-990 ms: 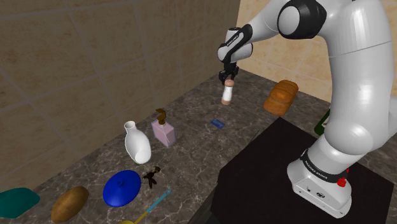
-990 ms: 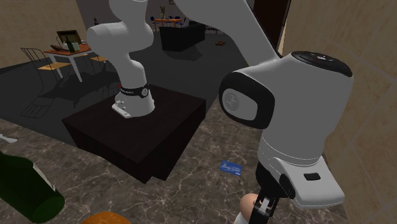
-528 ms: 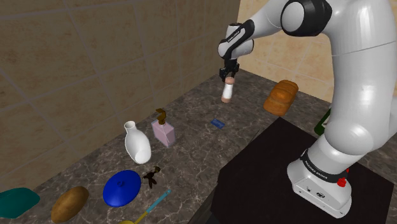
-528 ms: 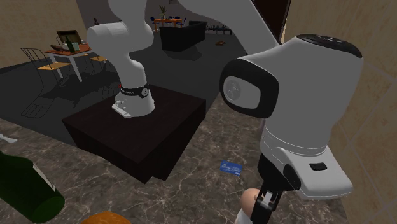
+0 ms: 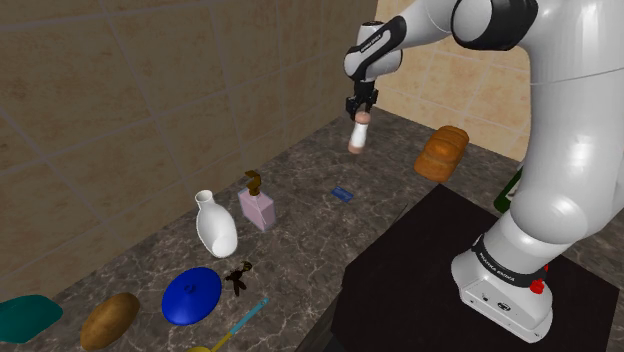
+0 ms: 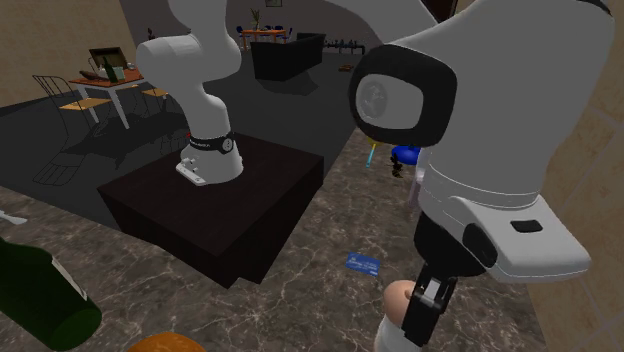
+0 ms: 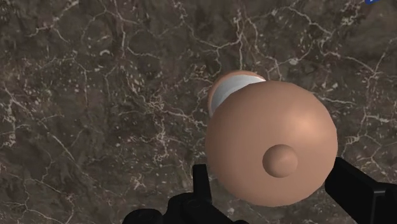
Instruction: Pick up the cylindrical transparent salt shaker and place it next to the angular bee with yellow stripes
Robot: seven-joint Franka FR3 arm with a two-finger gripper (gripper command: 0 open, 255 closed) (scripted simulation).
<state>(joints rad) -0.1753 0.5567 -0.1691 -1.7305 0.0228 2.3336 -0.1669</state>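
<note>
- As I look down from the shoulder cam, the nearest thing is the black stand (image 5: pixel 400 270) with the arm's base sitting on it.
- Just past it on the dark marble counter (image 5: pixel 300 250) I've got a teal-handled spoon (image 5: pixel 243 320), a blue lid (image 5: pixel 191 295), a brown oval lump (image 5: pixel 110 319) and a teal thing (image 5: pixel 25 318) at that view's left edge.
- The bee (image 5: pixel 239 277) is the small dark figure just beside the lid, on its right in that view.
- A bit further back are a white vase (image 5: pixel 215 226), then a pink bottle (image 5: pixel 258 206) with a brown pump, then a little blue card (image 5: pixel 342 194) lying flat.
- Past the card, the gripper (image 5: pixel 360 113) hangs over the counter's far end. Its fingers are clamped on the shaker (image 5: pixel 358 134), and on the wrist cam there's one on each side of the round peach cap.
- The shaker is up in the air, clear of the counter, cap on top, whitish body below, a bit tilted. It's well apart from the bee, with the vase, bottle and card lying in between.
- Farthest back there's a bread loaf (image 5: pixel 442 152) near the tan wall, and a green bottle (image 5: pixel 508 192) peeks out from behind the arm.
</note>
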